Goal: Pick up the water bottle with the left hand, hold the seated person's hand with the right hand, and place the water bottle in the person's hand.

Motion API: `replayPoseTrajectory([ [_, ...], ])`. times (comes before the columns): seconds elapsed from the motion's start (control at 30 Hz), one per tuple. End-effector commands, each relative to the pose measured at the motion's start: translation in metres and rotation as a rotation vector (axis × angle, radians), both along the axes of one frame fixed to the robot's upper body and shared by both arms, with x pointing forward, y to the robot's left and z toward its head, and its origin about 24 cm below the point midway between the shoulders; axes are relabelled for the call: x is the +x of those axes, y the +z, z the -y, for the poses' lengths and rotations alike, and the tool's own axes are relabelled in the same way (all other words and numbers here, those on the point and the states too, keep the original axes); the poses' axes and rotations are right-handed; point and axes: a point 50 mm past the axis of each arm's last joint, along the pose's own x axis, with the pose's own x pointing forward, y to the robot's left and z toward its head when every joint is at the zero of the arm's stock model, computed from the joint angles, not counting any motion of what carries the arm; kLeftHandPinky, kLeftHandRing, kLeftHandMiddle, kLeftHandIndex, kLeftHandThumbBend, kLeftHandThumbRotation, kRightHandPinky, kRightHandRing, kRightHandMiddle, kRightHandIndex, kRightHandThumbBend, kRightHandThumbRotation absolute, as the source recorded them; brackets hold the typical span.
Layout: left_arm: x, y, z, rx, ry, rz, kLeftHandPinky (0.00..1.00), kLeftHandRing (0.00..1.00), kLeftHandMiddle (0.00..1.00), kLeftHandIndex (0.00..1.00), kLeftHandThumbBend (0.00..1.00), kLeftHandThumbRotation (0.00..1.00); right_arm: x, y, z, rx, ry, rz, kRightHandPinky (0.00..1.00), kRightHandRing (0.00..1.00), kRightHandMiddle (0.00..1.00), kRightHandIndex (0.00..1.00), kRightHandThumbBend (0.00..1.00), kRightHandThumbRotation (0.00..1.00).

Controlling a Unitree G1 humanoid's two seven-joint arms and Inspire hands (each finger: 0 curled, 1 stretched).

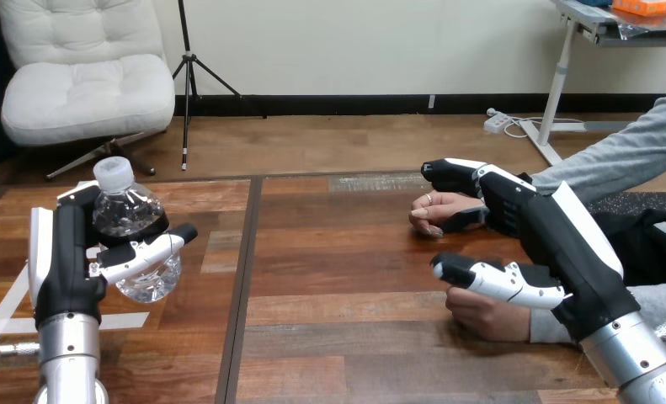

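A clear water bottle point(129, 209) with a white cap is at the left of the table, leaning slightly. My left hand point(64, 269) is shut on it, with the thumb across its front and the fingers round its back. At the right, my right hand point(556, 231) reaches over the person's hands. Its fingers are nearly straight and hover above the person's upper hand point(433, 215), which rests loosely curled on the table. The thumb points left, apart from the fingers, above the person's lower hand point(481, 316). I see no finger closed round either hand.
The wooden table point(338, 286) has a dark seam running front to back just right of the bottle. White tape marks lie on the table near my left forearm. The person's grey sleeve point(624, 156) comes in from the right edge.
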Motion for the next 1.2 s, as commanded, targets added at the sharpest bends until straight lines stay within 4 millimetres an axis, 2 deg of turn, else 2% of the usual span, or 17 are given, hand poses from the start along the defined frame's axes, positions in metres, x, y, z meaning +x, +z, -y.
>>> replayPoseTrajectory([
  [0.0, 0.012, 0.027, 0.002, 0.004, -0.017, 0.117, 0.29, 0.33, 0.37, 0.38, 0.76, 0.00, 0.006, 0.020, 0.006, -0.067, -0.016, 0.071, 0.70, 0.86, 0.85, 0.81, 1.00, 0.59],
  [0.5, 0.012, 0.025, 0.000, -0.022, -0.001, 0.120, 0.28, 0.32, 0.36, 0.38, 0.77, 0.00, 0.005, 0.023, 0.013, -0.166, -0.046, 0.048, 0.73, 0.85, 0.86, 0.84, 1.00, 0.58],
  [1.17, 0.011, 0.024, -0.002, -0.040, 0.002, 0.120, 0.27, 0.31, 0.36, 0.38, 0.76, 0.00, 0.006, 0.019, 0.021, -0.272, -0.067, 0.003, 0.68, 0.81, 0.84, 0.82, 1.00, 0.47],
])
